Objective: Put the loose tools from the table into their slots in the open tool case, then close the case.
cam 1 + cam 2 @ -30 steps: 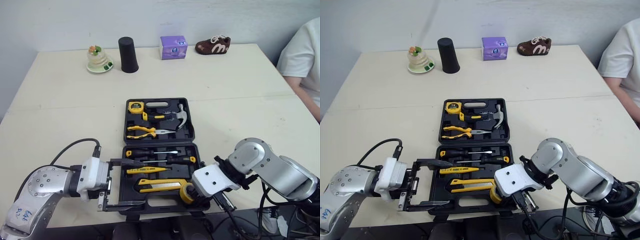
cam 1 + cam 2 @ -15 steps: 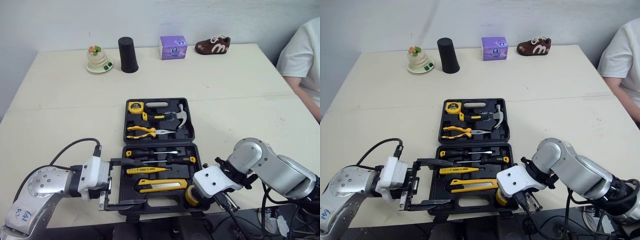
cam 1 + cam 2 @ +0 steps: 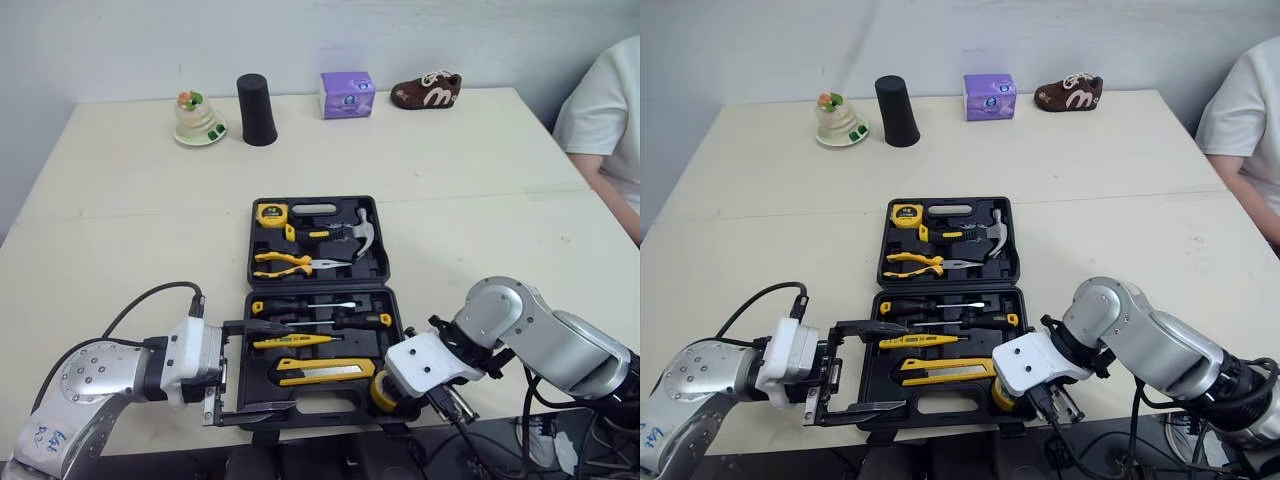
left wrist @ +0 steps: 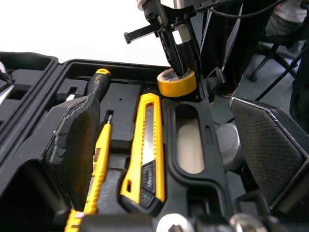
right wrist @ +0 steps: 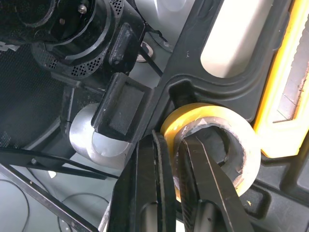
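The black tool case [image 3: 318,288] lies open at the table's near edge. Its lid holds a tape measure [image 3: 270,212], hammer [image 3: 350,232] and pliers [image 3: 290,264]. The near half holds screwdrivers [image 3: 300,306], a yellow tester pen [image 3: 295,341] and a utility knife [image 3: 322,371]. A yellow tape roll [image 5: 241,159] sits at the case's near right corner. My right gripper [image 5: 176,140] is shut on its wall, one finger inside the ring and one outside. My left gripper [image 3: 290,367] is open, its fingers [image 4: 72,140] straddling the case's near left part and holding nothing.
Along the table's far edge stand a small dish with an ornament [image 3: 198,118], a black cup [image 3: 257,110], a purple box [image 3: 347,94] and a brown shoe-shaped item [image 3: 426,90]. A person in white [image 3: 605,130] sits at the far right. The case handle overhangs the near edge.
The right gripper has carried the tape roll slightly right and nearer along the case's corner. The left gripper has hardly moved, still open.
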`<state>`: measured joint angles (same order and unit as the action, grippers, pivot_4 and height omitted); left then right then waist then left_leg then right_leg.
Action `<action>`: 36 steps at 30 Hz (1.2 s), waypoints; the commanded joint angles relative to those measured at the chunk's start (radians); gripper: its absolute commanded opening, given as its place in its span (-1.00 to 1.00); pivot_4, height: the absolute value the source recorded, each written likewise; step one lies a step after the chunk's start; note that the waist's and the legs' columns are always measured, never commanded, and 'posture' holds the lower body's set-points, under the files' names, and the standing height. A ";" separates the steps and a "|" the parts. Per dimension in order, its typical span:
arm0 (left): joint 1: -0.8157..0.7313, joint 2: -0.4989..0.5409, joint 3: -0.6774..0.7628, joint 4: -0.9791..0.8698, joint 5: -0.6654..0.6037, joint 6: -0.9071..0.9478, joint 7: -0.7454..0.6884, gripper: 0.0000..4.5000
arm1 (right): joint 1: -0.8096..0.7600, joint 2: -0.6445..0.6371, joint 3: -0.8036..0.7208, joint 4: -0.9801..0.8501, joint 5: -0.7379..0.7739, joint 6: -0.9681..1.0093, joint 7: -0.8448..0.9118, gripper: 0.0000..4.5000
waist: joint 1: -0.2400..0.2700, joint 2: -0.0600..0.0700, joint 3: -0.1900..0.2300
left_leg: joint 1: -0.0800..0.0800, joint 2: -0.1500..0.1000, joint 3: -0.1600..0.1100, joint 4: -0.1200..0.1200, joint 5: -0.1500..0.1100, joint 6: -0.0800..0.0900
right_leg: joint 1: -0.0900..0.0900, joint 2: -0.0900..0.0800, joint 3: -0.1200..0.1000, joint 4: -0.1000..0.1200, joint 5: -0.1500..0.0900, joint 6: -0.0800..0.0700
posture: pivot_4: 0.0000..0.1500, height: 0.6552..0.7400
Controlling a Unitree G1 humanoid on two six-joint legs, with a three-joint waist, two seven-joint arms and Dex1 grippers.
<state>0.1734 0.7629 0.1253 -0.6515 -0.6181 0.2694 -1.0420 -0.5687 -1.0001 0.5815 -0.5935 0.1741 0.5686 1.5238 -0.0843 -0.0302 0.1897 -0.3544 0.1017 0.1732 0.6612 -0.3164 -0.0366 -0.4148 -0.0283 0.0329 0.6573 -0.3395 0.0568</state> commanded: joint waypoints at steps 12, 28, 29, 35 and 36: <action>0.030 -0.017 0.003 0.003 0.029 -0.062 0.001 1.00 | 0.019 0.014 -0.025 -0.034 0.003 -0.033 0.007 0.21 | 0.000 0.000 0.000 | 0.000 0.000 0.000 -0.001 0.000 0.000 | 0.000 0.000 0.000 -0.001 0.000 -0.001 | 1.00 1.00; -0.001 -0.003 0.004 0.037 0.034 -0.066 -0.011 1.00 | 0.242 -0.007 -0.421 -0.013 0.412 -0.074 -0.046 -0.01 | 0.001 -0.001 0.000 | 0.000 0.000 0.000 -0.001 -0.002 0.001 | 0.001 0.001 0.000 -0.002 0.000 0.000 | 1.00 1.00; -0.002 -0.001 0.006 0.038 0.034 -0.066 -0.012 1.00 | 0.271 0.011 -0.448 -0.010 0.431 -0.085 -0.057 -0.19 | 0.001 -0.001 0.000 | 0.000 0.000 -0.001 -0.001 -0.002 0.001 | 0.002 0.000 0.000 -0.002 0.000 0.000 | 1.00 1.00; -0.038 0.013 0.007 0.056 0.031 -0.057 -0.018 1.00 | 0.441 0.145 -0.462 0.062 0.353 -0.283 -0.120 -0.97 | 0.004 -0.004 -0.002 | 0.000 0.000 -0.001 -0.001 -0.002 0.001 | 0.002 0.001 0.000 -0.003 0.000 0.001 | 1.00 1.00; -0.042 0.014 0.007 0.060 0.031 -0.056 -0.019 1.00 | 0.450 0.167 -0.454 0.082 0.339 -0.305 -0.130 -0.97 | 0.004 -0.004 -0.002 | 0.000 0.000 -0.001 -0.001 -0.002 0.001 | 0.003 0.001 0.000 -0.003 0.001 0.001 | 1.00 1.00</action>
<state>0.1382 0.7668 0.1200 -0.5758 -0.5825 0.2182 -1.0576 -0.1263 -0.8461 0.1274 -0.5219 0.5337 0.3133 1.4127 -0.0806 -0.0343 0.1881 -0.3542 0.1014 0.1728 0.6615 -0.3181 -0.0350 -0.4120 -0.0278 0.0327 0.6542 -0.3385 0.0588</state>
